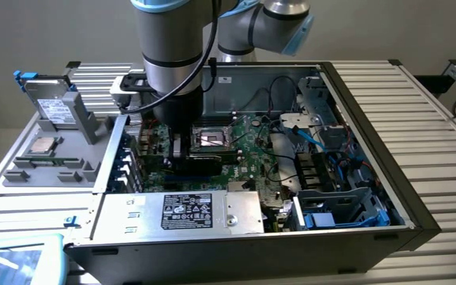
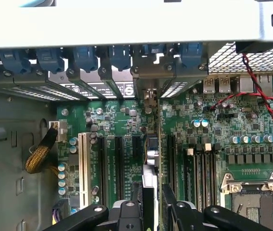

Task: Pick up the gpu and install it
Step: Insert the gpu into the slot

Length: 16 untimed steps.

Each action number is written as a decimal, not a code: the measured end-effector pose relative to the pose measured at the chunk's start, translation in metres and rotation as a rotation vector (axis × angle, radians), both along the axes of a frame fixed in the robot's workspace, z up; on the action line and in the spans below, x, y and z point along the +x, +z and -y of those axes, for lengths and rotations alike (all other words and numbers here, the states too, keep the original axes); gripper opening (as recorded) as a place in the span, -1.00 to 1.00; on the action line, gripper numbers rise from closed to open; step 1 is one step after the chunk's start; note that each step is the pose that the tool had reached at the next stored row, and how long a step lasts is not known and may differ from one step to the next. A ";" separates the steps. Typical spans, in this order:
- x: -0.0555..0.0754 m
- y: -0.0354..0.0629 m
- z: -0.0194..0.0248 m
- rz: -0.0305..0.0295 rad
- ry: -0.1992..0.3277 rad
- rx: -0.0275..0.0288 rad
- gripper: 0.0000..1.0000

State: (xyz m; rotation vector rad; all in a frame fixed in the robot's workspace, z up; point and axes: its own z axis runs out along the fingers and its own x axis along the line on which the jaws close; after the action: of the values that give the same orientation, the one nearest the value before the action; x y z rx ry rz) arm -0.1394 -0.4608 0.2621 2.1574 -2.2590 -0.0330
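Observation:
My gripper (image 1: 178,148) reaches down inside the open computer case (image 1: 374,178), over the green motherboard (image 1: 244,157). It is shut on the gpu (image 2: 151,154), which the wrist view shows edge-on between the two black fingers (image 2: 135,211). The card stands upright along a black expansion slot, and its metal bracket end (image 2: 148,95) points toward the rear slot openings. In the exterior view the gpu (image 1: 204,160) is a dark bar just below the gripper, beside the CPU socket (image 1: 212,139). Whether the card is fully seated in the slot I cannot tell.
A grey fixture at the exterior view's left holds a hard drive (image 1: 54,110), a CPU (image 1: 44,144) and a RAM stick (image 1: 50,160). The power supply (image 1: 180,211) sits at the case rear, with blue cables (image 1: 311,139) and a drive cage (image 1: 343,211) beyond. A white slot (image 2: 83,163) and RAM sticks (image 2: 199,168) flank the card.

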 end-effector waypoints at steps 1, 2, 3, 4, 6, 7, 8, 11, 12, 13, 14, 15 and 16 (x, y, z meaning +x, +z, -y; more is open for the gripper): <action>0.000 -0.0003 0.0000 0.0000 0.000 0.0001 -0.45; 0.000 -0.0007 0.0000 0.0001 0.000 0.0002 -0.45; 0.000 -0.0009 0.0000 0.0001 0.000 0.0002 -0.45; 0.000 -0.0009 0.0000 0.0001 0.001 0.0001 -0.45; 0.000 -0.0009 0.0000 0.0001 0.001 0.0002 -0.45; 0.000 -0.0009 0.0000 0.0001 0.001 0.0002 -0.45; 0.000 -0.0013 0.0000 0.0002 0.001 0.0003 -0.45; 0.000 -0.0022 0.0000 0.0001 0.000 0.0002 -0.45; 0.000 -0.0022 0.0000 0.0001 0.001 0.0002 -0.45; 0.000 -0.0023 0.0000 -0.0001 0.001 0.0000 -0.45; 0.000 -0.0029 -0.0002 0.0000 0.001 0.0001 -0.45; -0.001 -0.0035 -0.0002 0.0000 0.001 0.0001 -0.45; -0.001 -0.0036 -0.0002 0.0001 0.001 0.0001 -0.45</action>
State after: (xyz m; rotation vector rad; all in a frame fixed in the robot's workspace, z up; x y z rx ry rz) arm -0.1399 -0.4606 0.2585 2.1582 -2.2584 -0.0330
